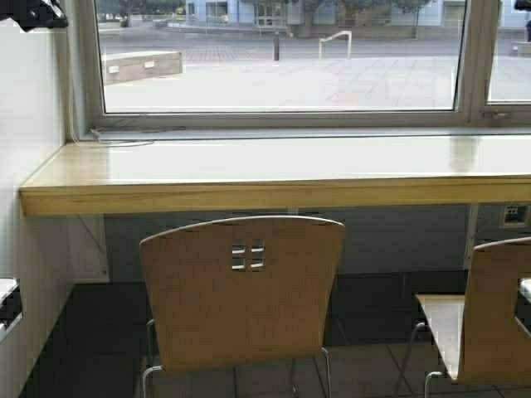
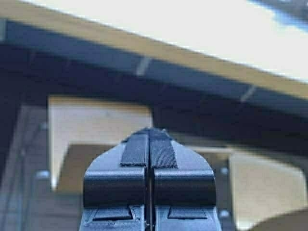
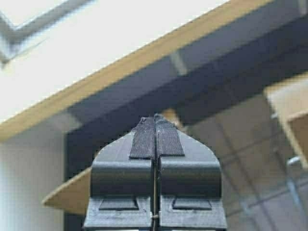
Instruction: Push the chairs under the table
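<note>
A tan plywood chair [image 1: 241,290] stands straight ahead, its back with small square cutouts facing me, pulled out from the long light-wood table [image 1: 274,176] under the window. A second chair [image 1: 485,319] stands at the right edge, also out from the table. My left gripper [image 2: 149,130] is shut and empty and points at a chair [image 2: 96,127] below the table's edge [image 2: 144,45]. My right gripper [image 3: 155,118] is shut and empty, with a chair [image 3: 288,103] to one side and the table's edge [image 3: 120,67] above. The left gripper's fingers show in the high view.
A white wall [image 1: 29,124] closes the table's left end. A large window [image 1: 278,54] runs behind the table. The wall under the table is dark, with a socket [image 1: 514,214] at the right. The floor below is tiled.
</note>
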### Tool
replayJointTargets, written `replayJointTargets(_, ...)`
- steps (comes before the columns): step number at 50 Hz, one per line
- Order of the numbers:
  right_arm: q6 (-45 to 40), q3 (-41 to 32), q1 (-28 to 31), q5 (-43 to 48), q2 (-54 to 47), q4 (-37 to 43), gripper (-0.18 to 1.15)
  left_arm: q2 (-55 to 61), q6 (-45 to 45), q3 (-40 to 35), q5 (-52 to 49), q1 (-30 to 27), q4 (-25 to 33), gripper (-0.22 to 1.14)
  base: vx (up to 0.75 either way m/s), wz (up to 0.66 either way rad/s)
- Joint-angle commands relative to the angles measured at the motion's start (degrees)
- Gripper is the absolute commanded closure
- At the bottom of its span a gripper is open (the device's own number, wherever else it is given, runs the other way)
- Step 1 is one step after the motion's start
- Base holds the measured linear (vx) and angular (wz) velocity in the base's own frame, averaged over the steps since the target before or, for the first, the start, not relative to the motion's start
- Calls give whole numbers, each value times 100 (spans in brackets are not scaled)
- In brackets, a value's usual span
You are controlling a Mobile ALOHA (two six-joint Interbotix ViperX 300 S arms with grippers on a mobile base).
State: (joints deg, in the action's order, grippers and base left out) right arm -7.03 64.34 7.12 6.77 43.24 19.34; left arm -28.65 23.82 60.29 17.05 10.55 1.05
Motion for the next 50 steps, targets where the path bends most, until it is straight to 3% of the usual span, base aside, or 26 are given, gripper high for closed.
replayJointTargets(1, 9, -299, 404, 35, -738, 369, 92, 914, 378, -255, 44, 290, 466, 88, 22, 6)
replayJointTargets(10, 0, -1037, 914, 79, -2514, 703, 92, 2681, 1151, -993, 62, 791, 923, 88, 17, 8)
replayJointTargets(18, -9, -1907, 958, 35, -4087, 1266, 92, 3920, 1863, -1705, 62, 1143, 1204, 88, 13, 5)
replayJointTargets(28, 18, -2804, 967, -527, -5493, 2215, 91, 4781, 2716, -2250, 62, 1327, 1705, 88, 11, 1)
replayJointTargets(36, 26, -3208, 967, -738, -6082, 2514, 87, 5142, 3041, -2522, 26, 1389, 1986, 85, 12, 0)
replayJointTargets(39, 26, -3349, 976, -782, -6231, 2566, 78, 5238, 3067, -2610, 26, 1389, 2083, 78, 13, 2)
replayJointTargets(42, 26, -3498, 967, -932, -6346, 2654, 58, 5361, 3076, -2716, 26, 1389, 2136, 63, 12, 4)
replayJointTargets(50, -9, -3735, 896, -1406, -6618, 3340, -9, 5502, 3173, -2874, -53, 1450, 2276, 0, 12, 4)
